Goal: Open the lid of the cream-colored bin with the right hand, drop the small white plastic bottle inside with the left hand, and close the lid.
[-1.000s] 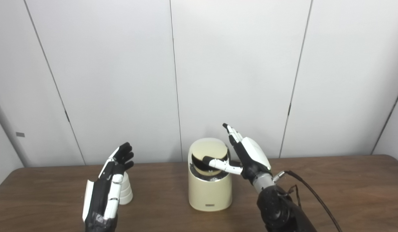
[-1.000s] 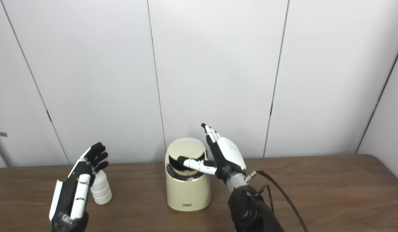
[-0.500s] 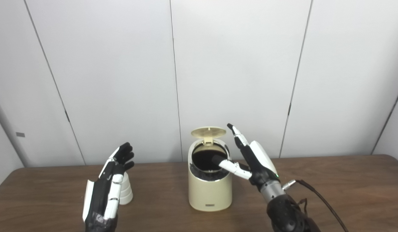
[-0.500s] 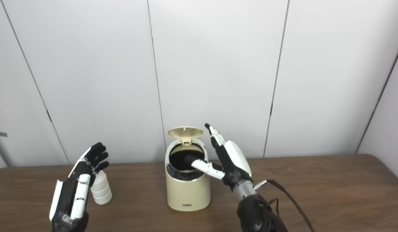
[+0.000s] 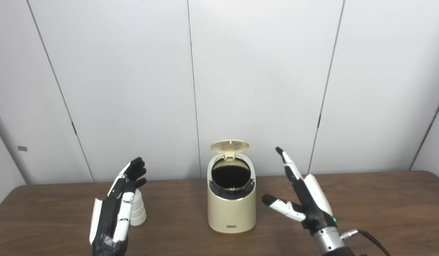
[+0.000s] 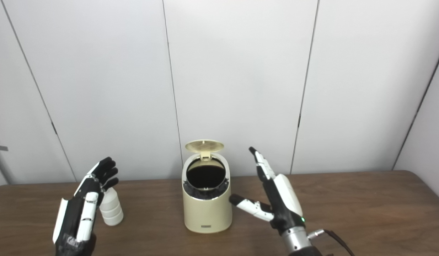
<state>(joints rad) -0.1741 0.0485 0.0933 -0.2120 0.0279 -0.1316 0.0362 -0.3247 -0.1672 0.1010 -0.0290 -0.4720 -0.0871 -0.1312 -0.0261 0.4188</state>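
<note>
Cream-colored bin [image 5: 231, 209] gapes dark, lid [image 5: 229, 145] upright; ribbed white bottle [image 6: 111, 209] untouched, both hands spread empty

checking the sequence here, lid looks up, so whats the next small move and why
Probably close the left hand around the bottle. The bin has its lid raised, the right hand is open beside it, and the bottle stands on the table, ungrasped, right behind the open left hand.

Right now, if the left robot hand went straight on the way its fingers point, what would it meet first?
Likely the small white bottle: the open left robot hand sits just before it, fingers aimed up and away over its top. Depth is unclear; it might pass over it.
</note>
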